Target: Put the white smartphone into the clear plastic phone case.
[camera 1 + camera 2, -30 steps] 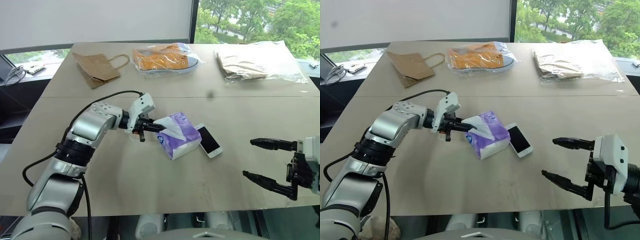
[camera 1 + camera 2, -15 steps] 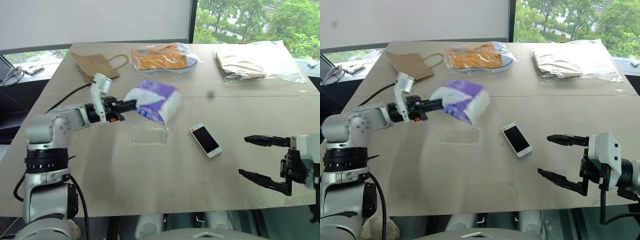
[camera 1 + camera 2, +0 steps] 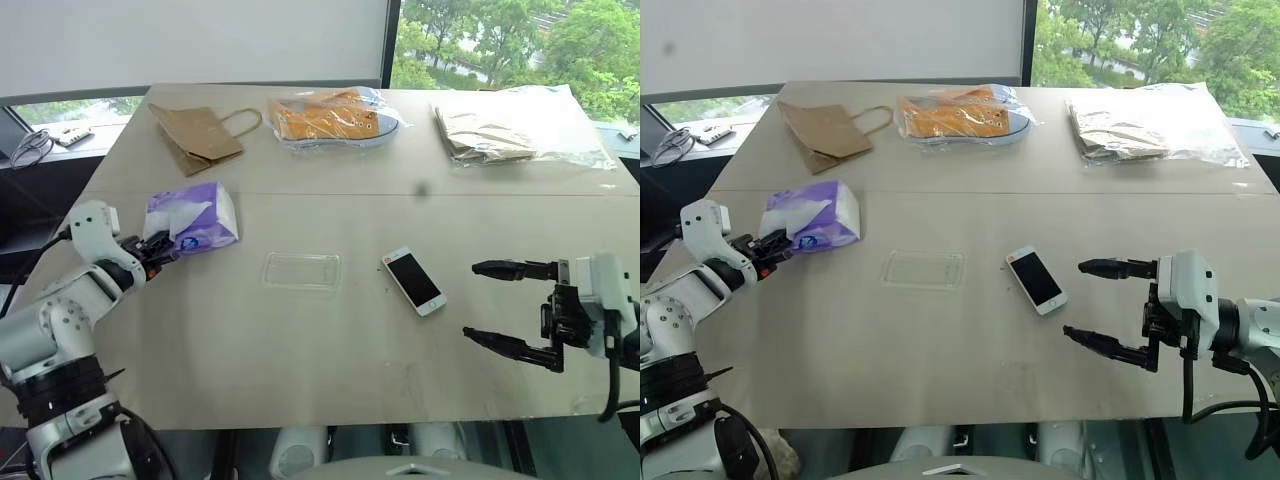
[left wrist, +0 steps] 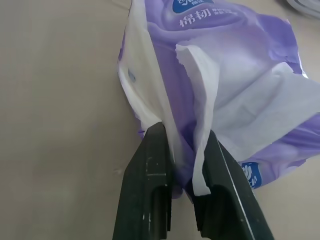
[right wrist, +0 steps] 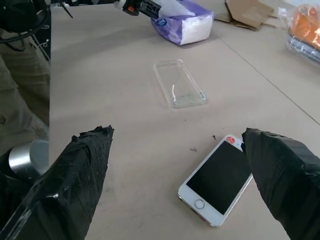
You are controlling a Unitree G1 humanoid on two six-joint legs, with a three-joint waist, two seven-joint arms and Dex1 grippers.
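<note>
On the beige table, head views: the left gripper, pinching the purple-and-white soft tissue pack, is carrying it leftward, off the clear plastic phone case, now uncovered beside the white smartphone. Left wrist view: fingers nearly closed on the wrapper. Right wrist view: the right gripper is staying spread wide, empty.

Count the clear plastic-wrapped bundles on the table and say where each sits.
2, both along the table's far edge: the orange bundle near the middle, beside the brown paper bag, and the brown bundle toward the right. None seems hidden.
</note>
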